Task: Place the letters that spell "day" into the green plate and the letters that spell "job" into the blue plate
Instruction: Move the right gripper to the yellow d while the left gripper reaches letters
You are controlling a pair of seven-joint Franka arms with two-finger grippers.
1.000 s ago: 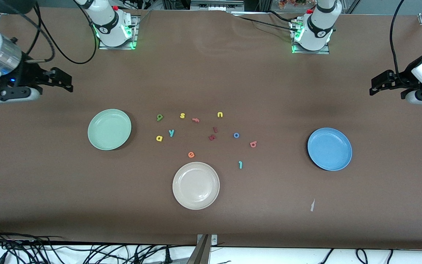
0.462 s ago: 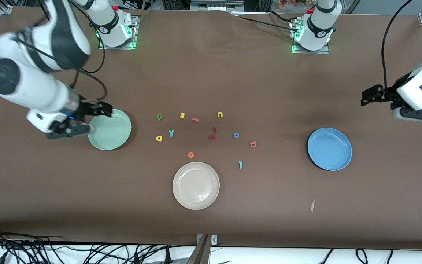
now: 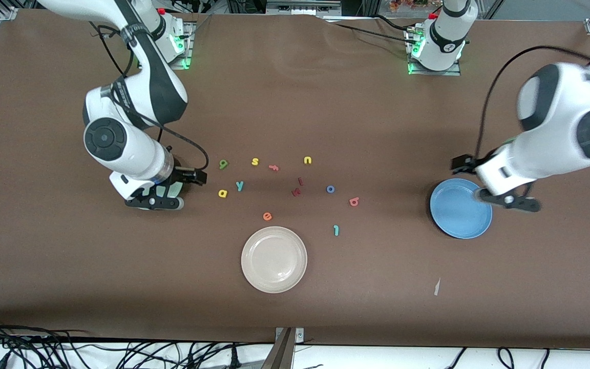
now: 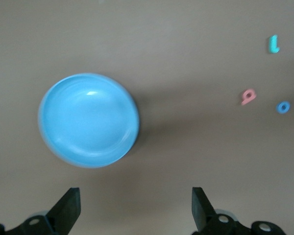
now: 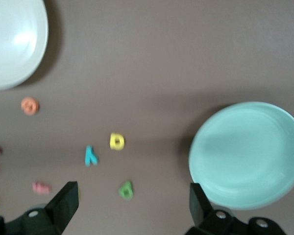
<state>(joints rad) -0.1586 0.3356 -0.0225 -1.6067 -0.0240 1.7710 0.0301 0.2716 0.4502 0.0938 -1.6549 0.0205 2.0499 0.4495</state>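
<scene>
- The table carries everything loose; by the look of it nothing has been sorted yet, so all six placements remain.
- The right arm reaches in from its base and hangs over the green plate, hiding most of it in the front view.
- The left arm hangs over the rim of the blue plate at its own end of the table.
- The blue plate holds no letters.
- The green plate is likewise bare, as the right wrist view shows.
- The cream-white plate, nearest the front camera, plays no part in the task.
- The right gripper has its fingers spread wide with nothing between them.
- The left gripper is also spread wide and carries nothing.
- The green "d", yellow "a" and teal-blue "y" lie on the table just beside the green plate.
- The blue "o", salmon-red "b" and teal "j" lie between the cream-white plate and the blue plate, well apart from the latter.
</scene>
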